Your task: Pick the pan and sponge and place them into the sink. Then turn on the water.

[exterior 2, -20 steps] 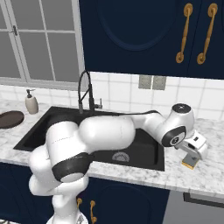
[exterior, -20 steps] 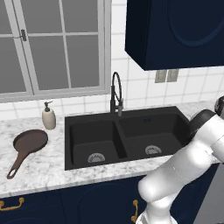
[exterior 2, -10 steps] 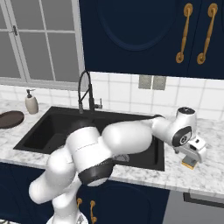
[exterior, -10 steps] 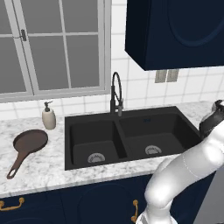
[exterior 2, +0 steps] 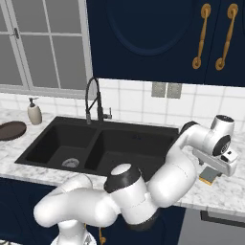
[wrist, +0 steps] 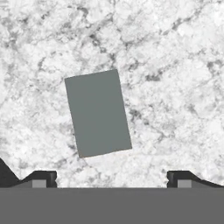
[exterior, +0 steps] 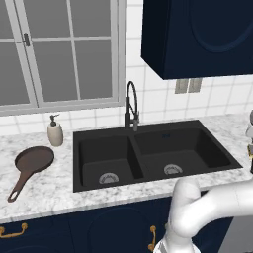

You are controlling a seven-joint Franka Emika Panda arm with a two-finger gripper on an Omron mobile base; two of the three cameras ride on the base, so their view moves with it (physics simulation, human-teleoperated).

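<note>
Hovering over the speckled white marble counter (wrist: 175, 65) to the right of the sink, our two-finger gripper (wrist: 111, 179) points straight down with its jaws spread wide and nothing between them. In the hand view we look directly onto the small rectangular sponge (wrist: 98, 113), its grey-blue top face turned up at us and slightly skewed, lying flat on the stone ahead of the two dark fingertips (wrist: 41, 178) and between their lines. In the right base view we see the same sponge (exterior 2: 208, 175) as a yellow block with a grey top, just below the white hand, with a gap between them as far as we can tell.

Moving outward, the large matte black double-basin sink (exterior 2: 33, 148) sits beside the sponge's stretch of counter, with round silver drains and a dark spring-neck faucet (exterior: 131, 106) rising behind its centre divider. On the far side of the sink, well apart from our hand, the shallow round reddish-brown frying pan (exterior: 33, 160) rests on the counter with its long thin handle pointing toward the counter's front edge. A beige soap dispenser bottle (exterior: 55, 132) stands just behind the pan, near the window (exterior: 59, 49).
</note>
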